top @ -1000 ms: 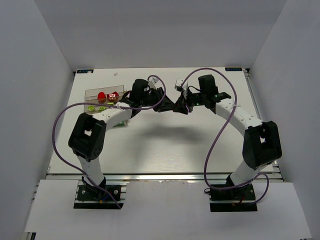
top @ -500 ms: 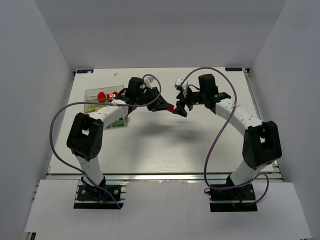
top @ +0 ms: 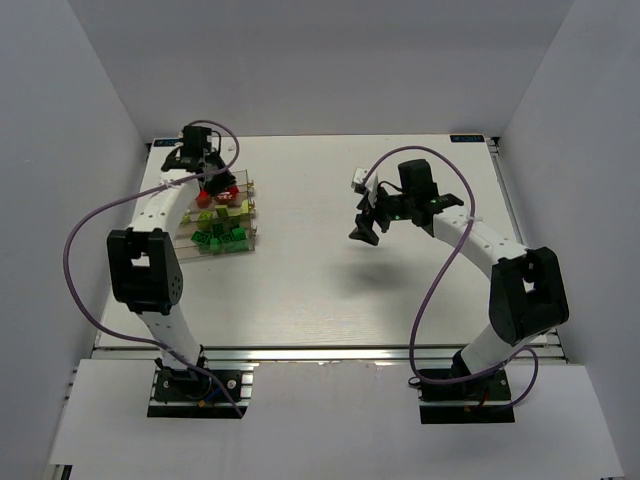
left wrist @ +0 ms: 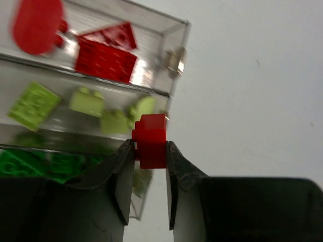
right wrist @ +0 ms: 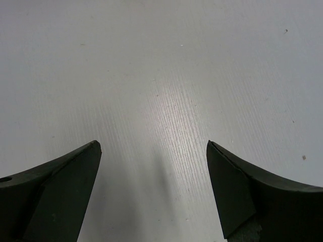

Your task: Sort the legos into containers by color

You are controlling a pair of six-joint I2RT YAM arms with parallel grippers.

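Now the left claw (left wrist: pixel 150 147), gripping a red lego (left wrist: pixel 150 132), has swung to the containers (left wrist: pixel 174 48) for drop-off; the right claw (right wrist: pixel 153 148) gapes empty.

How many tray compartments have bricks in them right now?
3: red bricks in the far row, lime bricks in the middle, green bricks in the near row of the tray. Further rows may be hidden.

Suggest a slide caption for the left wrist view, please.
Left gripper holding a red brick close to the clear, partly filled tray.
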